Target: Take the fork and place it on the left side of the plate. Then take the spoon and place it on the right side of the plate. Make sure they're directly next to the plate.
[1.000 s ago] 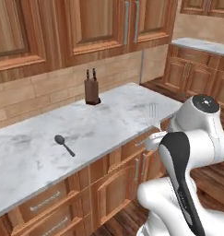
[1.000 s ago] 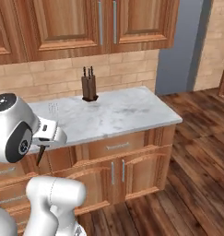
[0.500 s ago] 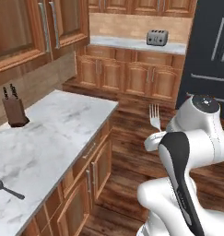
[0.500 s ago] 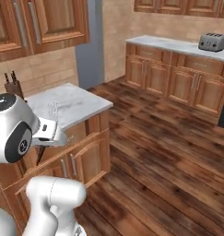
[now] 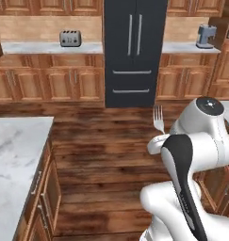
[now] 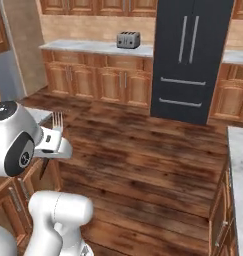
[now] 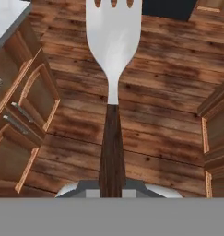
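Marble-topped counter (image 5: 14,155) at left edge, wood plank floor (image 5: 102,150) mid-frame, dark double-door fridge (image 5: 133,52) behind. Right of that, fork (image 5: 158,119) stands tines-up above the arm. Hand view: pale smooth tines, narrow neck, dark reddish-brown handle (image 7: 112,152) running down into the gripper (image 7: 112,191), jaws narrow and clamped on it. Step in hand: fork carried, placement not begun (plate nowhere among these surroundings). Next, probably: find the plate, lay the fork directly at its left edge.
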Available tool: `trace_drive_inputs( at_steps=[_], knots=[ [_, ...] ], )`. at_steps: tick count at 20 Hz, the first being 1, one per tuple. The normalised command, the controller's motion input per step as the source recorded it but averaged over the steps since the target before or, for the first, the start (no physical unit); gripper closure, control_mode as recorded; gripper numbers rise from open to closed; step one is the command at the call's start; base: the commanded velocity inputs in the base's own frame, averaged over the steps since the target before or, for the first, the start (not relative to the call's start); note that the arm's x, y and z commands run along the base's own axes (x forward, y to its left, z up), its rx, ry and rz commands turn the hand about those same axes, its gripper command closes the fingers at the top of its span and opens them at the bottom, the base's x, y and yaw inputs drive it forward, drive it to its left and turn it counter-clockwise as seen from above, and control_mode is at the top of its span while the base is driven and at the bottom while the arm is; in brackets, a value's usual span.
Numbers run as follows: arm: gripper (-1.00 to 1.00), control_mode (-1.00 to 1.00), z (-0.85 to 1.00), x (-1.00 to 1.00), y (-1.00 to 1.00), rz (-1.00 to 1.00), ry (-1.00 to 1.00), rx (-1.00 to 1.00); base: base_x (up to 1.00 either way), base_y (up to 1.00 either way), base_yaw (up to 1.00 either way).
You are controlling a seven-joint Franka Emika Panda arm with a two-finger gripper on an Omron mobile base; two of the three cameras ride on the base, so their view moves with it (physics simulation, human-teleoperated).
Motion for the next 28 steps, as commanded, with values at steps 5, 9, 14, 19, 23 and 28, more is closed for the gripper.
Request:
trace_drive_inputs(
  at_steps=[5, 9, 14, 19, 23, 28],
  knots=[
    [1.0, 1.0, 0.0, 0.0, 0.0, 0.0, 0.0, 0.0, 0.37, -0.05, -0.63],
    [1.0, 1.0, 0.0, 0.0, 0.0, 0.0, 0.0, 0.0, 0.81, 0.3, -0.51],
    [1.0, 1.0, 0.0, 0.0, 0.0, 0.0, 0.0, 0.0, 1.0, 0.66, -0.41],
    [1.0, 1.0, 0.0, 0.0, 0.0, 0.0, 0.0, 0.0, 1.0, 0.67, -0.36],
    [1.0, 1.0, 0.0, 0.0, 0.0, 0.0, 0.0, 0.0, 1.0, 0.64, -0.43],
    [1.0, 1.0, 0.0, 0.0, 0.0, 0.0, 0.0, 0.0, 0.99, 0.63, -0.46]
  ],
)
